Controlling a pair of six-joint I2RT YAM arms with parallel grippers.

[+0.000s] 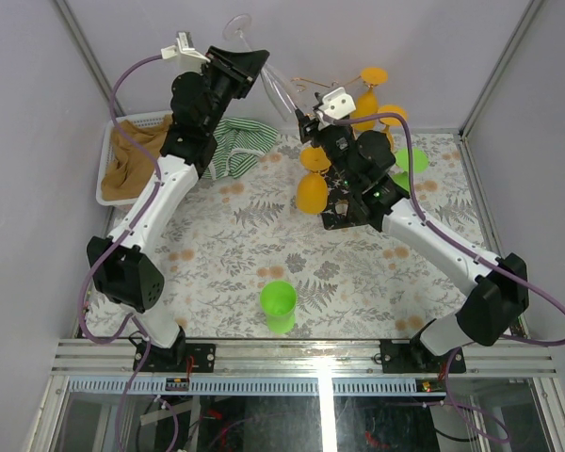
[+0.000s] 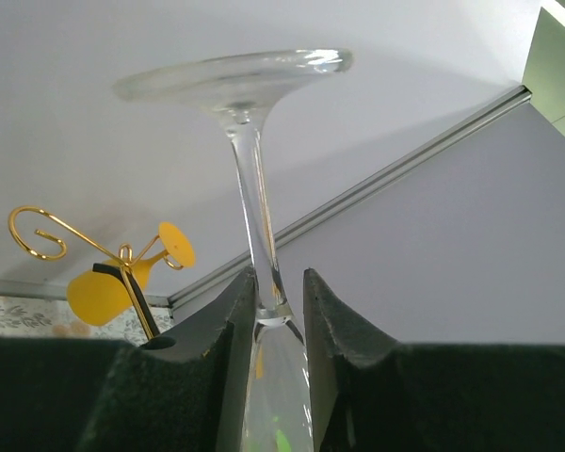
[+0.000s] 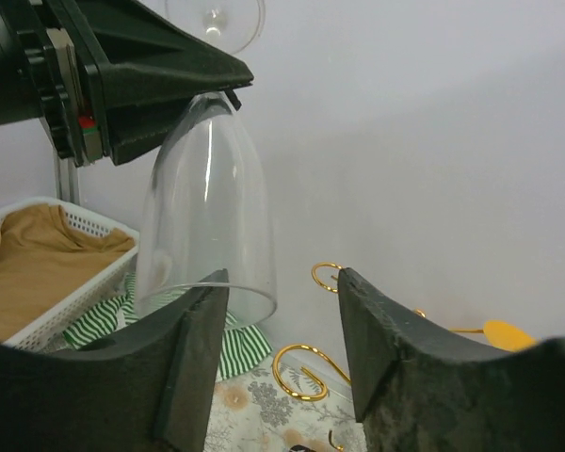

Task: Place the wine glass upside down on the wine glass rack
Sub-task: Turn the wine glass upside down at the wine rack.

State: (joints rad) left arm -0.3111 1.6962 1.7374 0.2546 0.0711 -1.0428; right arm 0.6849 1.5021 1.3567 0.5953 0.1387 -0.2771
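Observation:
A clear wine glass (image 1: 276, 88) hangs upside down, foot up and bowl down, high over the back of the table. My left gripper (image 1: 257, 66) is shut on it where stem meets bowl; the left wrist view shows the stem (image 2: 254, 207) between the pads of that gripper (image 2: 280, 280). The gold wire rack (image 1: 306, 83) stands just right of it on its black base (image 1: 344, 218), with orange glasses (image 1: 311, 191) hanging from it. My right gripper (image 1: 306, 125) is open and empty beside the rack; its view shows the bowl (image 3: 207, 207) near its left finger and gold hooks (image 3: 306, 375) beyond.
A green cup (image 1: 279, 306) stands at the front middle. A white basket (image 1: 105, 155) with brown cloth sits at the back left, a green striped cloth (image 1: 235, 146) beside it. Green glasses (image 1: 411, 158) hang on the rack's right side.

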